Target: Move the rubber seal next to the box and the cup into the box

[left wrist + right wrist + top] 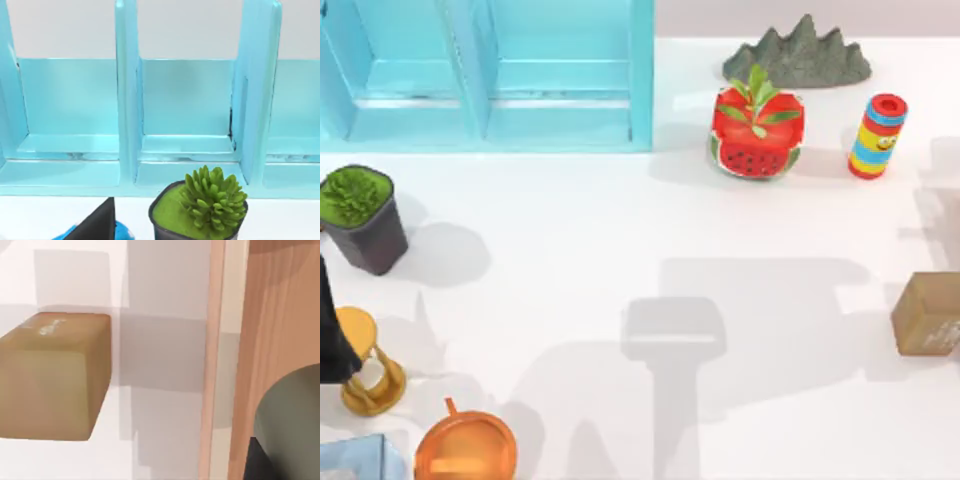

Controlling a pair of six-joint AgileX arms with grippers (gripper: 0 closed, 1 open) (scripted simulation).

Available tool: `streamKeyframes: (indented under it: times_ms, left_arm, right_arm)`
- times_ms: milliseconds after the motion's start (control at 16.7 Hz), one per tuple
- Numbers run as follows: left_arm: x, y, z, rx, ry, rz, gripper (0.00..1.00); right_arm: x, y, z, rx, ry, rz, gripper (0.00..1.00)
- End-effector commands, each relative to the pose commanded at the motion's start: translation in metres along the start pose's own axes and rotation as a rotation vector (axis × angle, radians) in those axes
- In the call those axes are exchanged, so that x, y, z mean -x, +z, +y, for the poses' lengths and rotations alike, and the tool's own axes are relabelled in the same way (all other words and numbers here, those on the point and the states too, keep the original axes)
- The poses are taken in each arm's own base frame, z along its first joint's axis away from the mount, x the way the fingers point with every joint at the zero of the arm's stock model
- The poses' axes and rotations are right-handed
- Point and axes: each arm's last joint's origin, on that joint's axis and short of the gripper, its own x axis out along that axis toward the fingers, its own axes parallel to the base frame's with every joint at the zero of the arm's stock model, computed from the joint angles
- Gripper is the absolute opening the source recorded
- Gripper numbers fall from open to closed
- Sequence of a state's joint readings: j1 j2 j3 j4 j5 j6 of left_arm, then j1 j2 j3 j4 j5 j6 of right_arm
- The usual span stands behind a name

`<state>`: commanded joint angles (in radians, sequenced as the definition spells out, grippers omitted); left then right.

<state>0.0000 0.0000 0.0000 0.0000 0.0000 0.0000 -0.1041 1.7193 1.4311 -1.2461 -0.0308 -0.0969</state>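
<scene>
The rubber seal (pixel 927 314), a tan-brown block with rounded edges, rests on the white table at the far right edge of the top view. In the right wrist view the rubber seal (pixel 52 375) lies just beside the box (pixel 280 315), a wooden container with a pale rim, apart from its wall by a narrow strip of table. The cup (pixel 292 425), dark grey-green and round, shows against the box's wooden surface, close to the camera; a dark sliver sits at its edge. My left arm (pixel 330 330) stays parked at the table's left edge.
A light blue shelf (pixel 490 75) fills the back left. A dark pot with a green plant (pixel 362 218), a yellow hourglass stand (pixel 370 365) and an orange vessel (pixel 466 448) line the left side. A watermelon planter (pixel 756 135), a grey rock (pixel 798 55) and a striped cylinder (pixel 877 137) stand at the back right.
</scene>
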Motion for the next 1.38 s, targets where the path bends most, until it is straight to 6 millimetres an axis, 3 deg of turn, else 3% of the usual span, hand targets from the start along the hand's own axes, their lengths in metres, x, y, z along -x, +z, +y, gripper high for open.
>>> streamKeyframes:
  times_ms: [120, 240, 480, 840, 1140, 1380]
  left_arm:
    - [0.0, 0.0, 0.0, 0.0, 0.0, 0.0, 1.0]
    - [0.0, 0.0, 0.0, 0.0, 0.0, 0.0, 1.0]
    - [0.0, 0.0, 0.0, 0.0, 0.0, 0.0, 1.0]
    - [0.0, 0.0, 0.0, 0.0, 0.0, 0.0, 1.0]
    - [0.0, 0.0, 0.0, 0.0, 0.0, 0.0, 1.0]
    - [0.0, 0.0, 0.0, 0.0, 0.0, 0.0, 1.0]
  right_arm:
    - [-0.001, -0.034, -0.045, 0.0, 0.013, -0.007, 0.0]
    - [-0.005, -0.068, -0.073, -0.001, 0.022, -0.013, 0.0]
    - [-0.011, -0.11, -0.093, -0.003, 0.025, -0.025, 0.0]
    - [-0.012, -0.111, -0.093, -0.001, 0.025, -0.024, 0.0]
    - [-0.01, -0.096, -0.103, 0.014, -0.019, -0.172, 0.0]
    - [-0.024, -0.093, -0.111, 0.008, -0.023, -0.233, 0.0]
